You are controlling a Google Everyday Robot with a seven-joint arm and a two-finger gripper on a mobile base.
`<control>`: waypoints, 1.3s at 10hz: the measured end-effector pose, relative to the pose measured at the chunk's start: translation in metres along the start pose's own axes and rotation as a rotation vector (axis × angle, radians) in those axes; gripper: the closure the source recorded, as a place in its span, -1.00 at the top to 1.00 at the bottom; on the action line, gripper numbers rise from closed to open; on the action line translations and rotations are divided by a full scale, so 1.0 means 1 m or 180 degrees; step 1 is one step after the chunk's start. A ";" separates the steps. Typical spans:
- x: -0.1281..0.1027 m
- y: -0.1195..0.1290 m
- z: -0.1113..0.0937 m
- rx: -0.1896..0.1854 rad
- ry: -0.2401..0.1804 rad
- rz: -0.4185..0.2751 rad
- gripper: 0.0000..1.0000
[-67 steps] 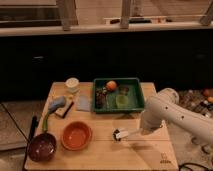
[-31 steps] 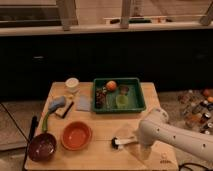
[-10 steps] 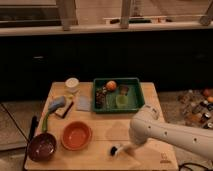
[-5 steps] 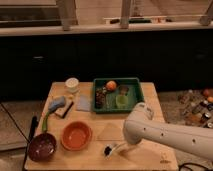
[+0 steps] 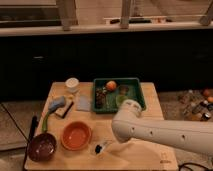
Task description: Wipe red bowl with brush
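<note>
The red bowl [image 5: 76, 135] sits empty on the wooden table [image 5: 150, 152], front left. The brush [image 5: 101, 147] has its black bristle head low over the table just right of the bowl, apart from it, and its white handle runs up and right. My gripper [image 5: 111, 143] is at the end of the white arm [image 5: 150, 132], shut on the handle and mostly hidden by the arm's bulk.
A dark maroon bowl [image 5: 42, 146] sits left of the red bowl. A blue-grey tool with a green handle [image 5: 54, 107], a white cup [image 5: 72, 84] and a grey pad [image 5: 83, 103] lie behind. A green tray [image 5: 137, 97] holds an orange [image 5: 111, 85].
My arm has swung left across the front of the table, carrying the brush from the right side to just beside the red bowl.
</note>
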State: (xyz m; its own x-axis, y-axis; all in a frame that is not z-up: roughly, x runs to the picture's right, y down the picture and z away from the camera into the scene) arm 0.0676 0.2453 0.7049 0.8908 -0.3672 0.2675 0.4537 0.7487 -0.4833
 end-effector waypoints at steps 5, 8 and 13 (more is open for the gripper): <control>-0.060 -0.043 -0.005 -0.0034 -0.0008 -0.0201 -1.00; -0.106 -0.077 -0.010 -0.0065 -0.0066 -0.0261 -1.00; -0.115 -0.113 -0.006 -0.0152 -0.0109 -0.0399 -1.00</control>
State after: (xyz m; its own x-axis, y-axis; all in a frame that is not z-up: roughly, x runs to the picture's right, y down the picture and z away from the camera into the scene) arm -0.0859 0.1992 0.7239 0.8261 -0.4367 0.3561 0.5628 0.6707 -0.4831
